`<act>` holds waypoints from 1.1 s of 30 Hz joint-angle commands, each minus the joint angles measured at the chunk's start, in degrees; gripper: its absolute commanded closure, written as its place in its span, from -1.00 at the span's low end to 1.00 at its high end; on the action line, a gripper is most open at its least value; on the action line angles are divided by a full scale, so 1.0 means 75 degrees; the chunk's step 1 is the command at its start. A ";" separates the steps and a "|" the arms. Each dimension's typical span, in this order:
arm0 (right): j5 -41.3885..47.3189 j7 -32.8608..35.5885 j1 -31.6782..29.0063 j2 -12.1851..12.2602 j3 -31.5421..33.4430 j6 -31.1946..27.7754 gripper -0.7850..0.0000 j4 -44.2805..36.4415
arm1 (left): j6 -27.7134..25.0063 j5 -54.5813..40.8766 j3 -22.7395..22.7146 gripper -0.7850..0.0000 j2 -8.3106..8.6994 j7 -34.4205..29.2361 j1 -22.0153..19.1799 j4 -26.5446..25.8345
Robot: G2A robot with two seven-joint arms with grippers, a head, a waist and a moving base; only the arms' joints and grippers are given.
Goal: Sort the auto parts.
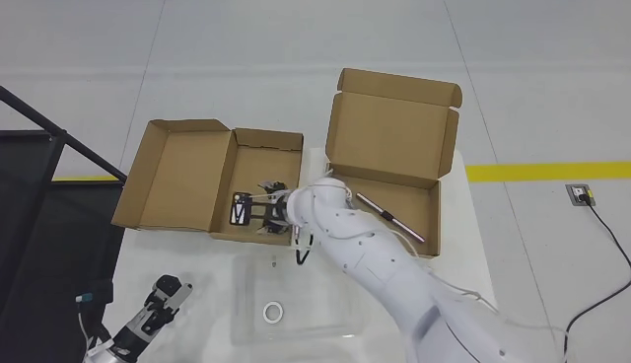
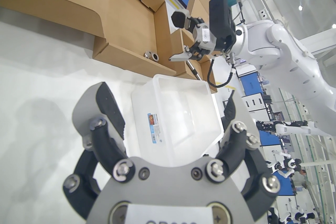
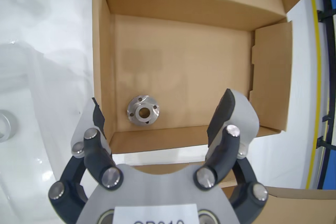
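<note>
A round metal flange (image 3: 143, 112) lies in a corner of the left cardboard box (image 3: 183, 57); it also shows low in that box (image 2: 151, 55) from the left wrist view. My right gripper (image 3: 161, 104) hangs open just above that box (image 1: 266, 139), with nothing between its fingers; the same gripper (image 1: 245, 211) sits over the box's near part. A thin metal rod (image 1: 390, 215) lies in the right cardboard box (image 1: 414, 200). A metal ring (image 1: 273, 312) rests in the clear plastic bin (image 1: 325, 274). My left gripper (image 1: 175, 289) is open and holds nothing, low over the table's near left corner.
Both boxes have their lids folded up and back. The clear bin (image 2: 181, 130) stands between my left gripper (image 2: 170, 104) and the boxes. A black frame (image 1: 59, 136) borders the table on the left. Bare white tabletop (image 1: 177, 254) lies left of the bin.
</note>
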 commanded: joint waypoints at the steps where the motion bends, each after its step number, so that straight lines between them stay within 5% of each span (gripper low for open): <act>1: -0.0206 -0.0434 -0.0119 0.0167 0.0030 -0.0062 -1.00 -0.0362 | -0.0015 -0.0036 0.0012 -1.00 0.0000 0.0013 -0.0003 0.0012; 9: -0.1431 -0.1185 -0.1251 0.1206 0.0506 -0.0645 -1.00 -0.3221 | -0.0012 -0.0327 0.0031 -1.00 0.0009 -0.0070 -0.0053 0.0085; 18: -0.2576 -0.0905 -0.3359 0.2435 0.1781 -0.3205 -1.00 -0.7387 | 0.0141 -0.0807 -0.0050 -1.00 0.0025 -0.0155 -0.0139 0.0137; 24: -0.2695 -0.0312 -0.3465 0.2806 0.0721 -0.3205 -1.00 -0.7669 | 0.0224 -0.0845 -0.0018 -1.00 0.0027 -0.0207 -0.0181 0.0156; 29: -0.0913 0.1702 -0.2942 0.2749 -0.0057 -0.3205 -1.00 -0.6999 | 0.0237 -0.0845 0.0018 -1.00 0.0033 -0.0301 -0.0188 0.0151; 33: -0.0913 0.1702 -0.2942 0.2749 -0.0057 -0.3205 -1.00 -0.6999 | 0.0321 -0.0838 0.0020 -1.00 0.0029 -0.0259 -0.0175 0.0134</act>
